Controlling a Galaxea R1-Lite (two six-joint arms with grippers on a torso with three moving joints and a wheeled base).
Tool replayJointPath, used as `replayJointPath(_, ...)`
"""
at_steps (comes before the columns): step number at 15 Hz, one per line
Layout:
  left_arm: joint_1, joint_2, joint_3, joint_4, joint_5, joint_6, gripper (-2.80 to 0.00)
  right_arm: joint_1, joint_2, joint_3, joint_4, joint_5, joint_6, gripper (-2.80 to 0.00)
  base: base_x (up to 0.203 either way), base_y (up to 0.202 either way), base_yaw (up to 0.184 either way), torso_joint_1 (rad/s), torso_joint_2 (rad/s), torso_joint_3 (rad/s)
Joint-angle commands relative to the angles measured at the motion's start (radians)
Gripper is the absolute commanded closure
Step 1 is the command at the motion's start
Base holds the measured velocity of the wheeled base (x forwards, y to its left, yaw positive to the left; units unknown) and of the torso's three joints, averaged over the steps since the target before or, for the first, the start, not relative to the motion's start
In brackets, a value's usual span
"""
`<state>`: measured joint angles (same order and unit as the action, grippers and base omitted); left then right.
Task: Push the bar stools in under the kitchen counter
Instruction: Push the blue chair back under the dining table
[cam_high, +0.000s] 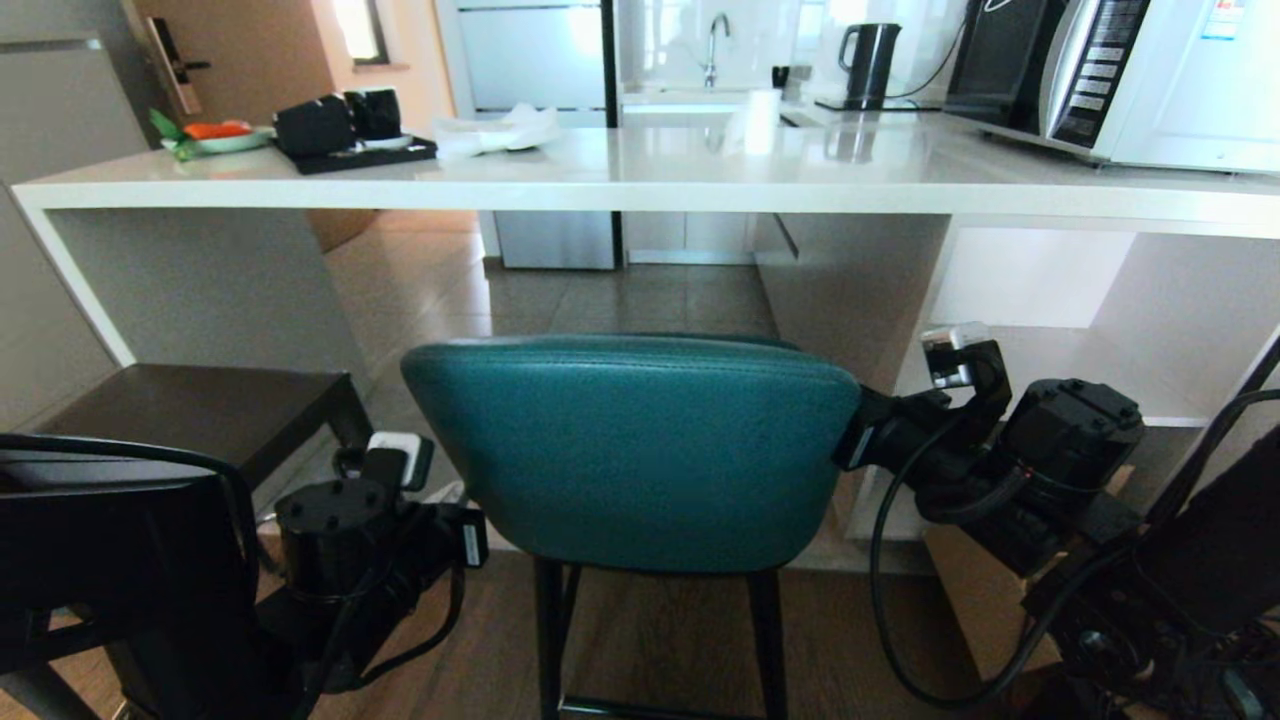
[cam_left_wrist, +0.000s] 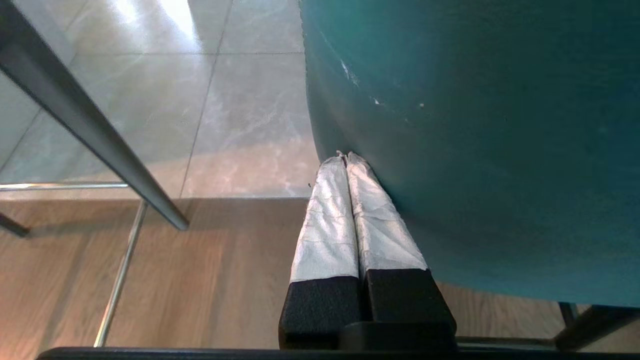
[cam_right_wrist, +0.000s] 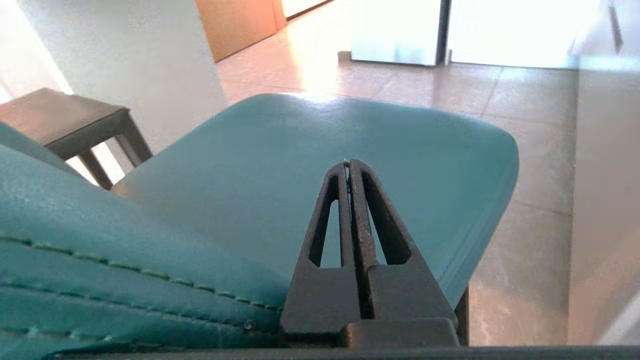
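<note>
Bracketing the teal stool (cam_high: 630, 450) from both sides now, that's the step in hand: stool backrest dead centre in the head view, seat pointing at the open bay under the kitchen bench (cam_high: 640, 180). Left pincer (cam_left_wrist: 345, 157) is shut tight, white-wrapped fingers (cam_left_wrist: 327, 225) pressed together, tips right at the lower left curve of the teal backrest, touching or as good as. Right pincer (cam_right_wrist: 348, 165) also closed, nothing held, poking out past the backrest's right edge and hanging over the seat; arm sits against the stool's right side in the head view.

Stool isn't under yet, I'd say. Backrest stands well short of the slab edge. Next move, by my read: steady fwd shove w/ both arms level, closed fingers used as bumpers, not grabbers. Push needs to stay even L vs R or the stool will yaw on its thin black legs (cam_high: 548, 640).

What's around: dark brown seat of a second stool (cam_high: 200, 405) just left, near the white panel leg (cam_high: 75, 280), prob. the other one to deal with; can't tell how far under it sits. White shelf cubbies (cam_high: 1060, 330) on the right, close to the right arm, so elbow room is tight there. Floor goes from wood planks to glossy tile just ahead of the stool; the seam could snag a leg. On top: black tray w/ cups (cam_high: 350, 135), kettle (cam_high: 868, 62), microwave (cam_high: 1080, 75). None of those are in the path.
</note>
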<state>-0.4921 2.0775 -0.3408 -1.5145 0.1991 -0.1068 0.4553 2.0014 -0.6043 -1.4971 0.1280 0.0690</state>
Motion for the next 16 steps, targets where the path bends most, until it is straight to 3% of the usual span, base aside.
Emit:
replayJointPath(1, -0.016, 0.023, -0.031, -0.016, -0.006, 0.000, 0.00, -0.018, 0.029, 0.018, -0.005, 0.003, 0.002, 0.00, 0.000, 0.000, 0.000, 0.000, 0.00, 0.000)
replayJointPath(7, 0.000, 0.037, -0.173, -0.016, -0.009, 0.028, 0.00, -0.195, 0.106, 0.089, -0.033, 0.073, 0.002, 0.00, 0.000, 0.000, 0.000, 0.000, 0.00, 0.000)
replayJointPath(9, 0.016, 0.075, -0.222, -0.016, -0.009, 0.070, 0.00, -0.199, 0.106, 0.089, -0.033, 0.076, 0.000, 0.00, 0.000, 0.000, 0.000, 0.013, 0.01, -0.008)
replayJointPath(16, 0.030, 0.044, -0.213, -0.016, -0.012, 0.070, 0.00, -0.194, 0.117, 0.059, -0.033, 0.072, -0.003, 0.00, 0.000, 0.000, 0.000, 0.000, 0.00, 0.000)
